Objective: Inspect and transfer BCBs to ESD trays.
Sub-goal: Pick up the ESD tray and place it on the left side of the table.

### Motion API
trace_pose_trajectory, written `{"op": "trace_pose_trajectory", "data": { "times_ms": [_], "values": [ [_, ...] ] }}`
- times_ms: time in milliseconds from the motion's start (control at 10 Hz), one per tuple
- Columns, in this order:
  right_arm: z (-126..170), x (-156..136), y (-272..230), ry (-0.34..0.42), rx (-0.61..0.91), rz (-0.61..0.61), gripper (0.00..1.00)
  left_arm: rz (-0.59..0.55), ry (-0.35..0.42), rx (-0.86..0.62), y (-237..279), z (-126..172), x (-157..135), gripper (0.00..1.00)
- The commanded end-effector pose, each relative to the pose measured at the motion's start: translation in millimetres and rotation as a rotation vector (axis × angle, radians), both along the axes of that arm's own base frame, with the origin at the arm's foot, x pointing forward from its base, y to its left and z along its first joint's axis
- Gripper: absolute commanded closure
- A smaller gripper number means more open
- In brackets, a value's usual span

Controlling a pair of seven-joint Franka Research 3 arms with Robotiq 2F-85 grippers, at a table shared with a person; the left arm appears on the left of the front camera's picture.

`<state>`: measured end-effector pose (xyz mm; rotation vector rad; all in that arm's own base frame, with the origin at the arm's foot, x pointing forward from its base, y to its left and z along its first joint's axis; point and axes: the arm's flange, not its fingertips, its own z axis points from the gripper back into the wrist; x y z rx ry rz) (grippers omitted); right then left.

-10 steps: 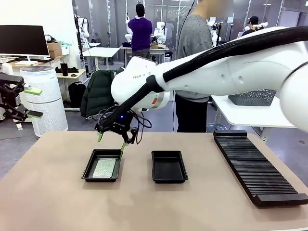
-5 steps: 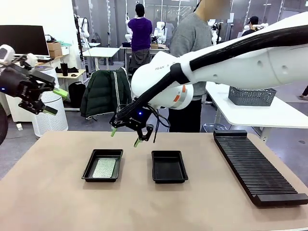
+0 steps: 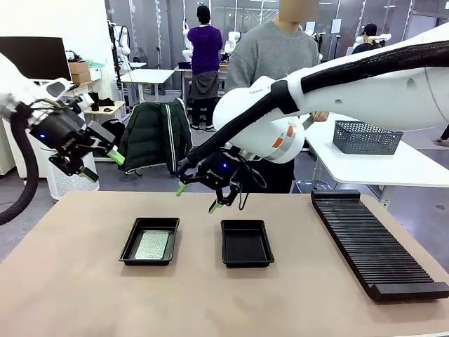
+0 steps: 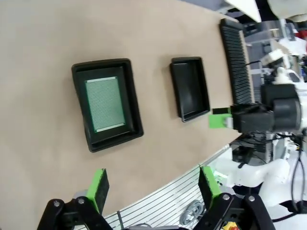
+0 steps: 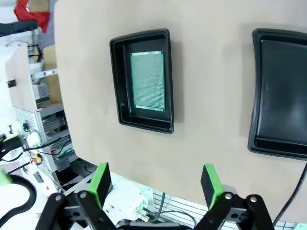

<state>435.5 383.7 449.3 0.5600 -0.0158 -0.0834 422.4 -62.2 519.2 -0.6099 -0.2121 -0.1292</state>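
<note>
On the table (image 3: 70, 295), left tray (image 3: 126, 253) holds one board (image 3: 152, 244); right tray (image 3: 225, 247) remains unfilled; left gripper (image 3: 103, 166) and right gripper (image 3: 198, 198) hang released, carrying nothing.

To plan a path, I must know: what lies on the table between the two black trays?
Nothing. In the front view, the strip of table between the left tray, with its green board, and the empty tray is bare.

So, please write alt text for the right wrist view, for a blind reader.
A thin green rectangular circuit board lies flat inside a shallow glossy black plastic tray on a tan table; a second identical tray beside it is empty. The right tool, open, hovers above.
</note>
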Motion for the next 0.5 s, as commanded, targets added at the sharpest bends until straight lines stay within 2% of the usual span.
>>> {"op": "trace_pose_trajectory", "data": {
  "times_ms": [0, 400],
  "values": [
    [-7, -9, -15, -0.021, 0.065, 0.025, 0.00, 0.036, 0.049, 0.115, -19, -11, 11, 0.00],
    [-6, -6, -18, -0.025, 0.086, 0.045, 0.00, 0.039, 0.073, 0.285, -53, -38, 14, 0.00]
  ]
}}
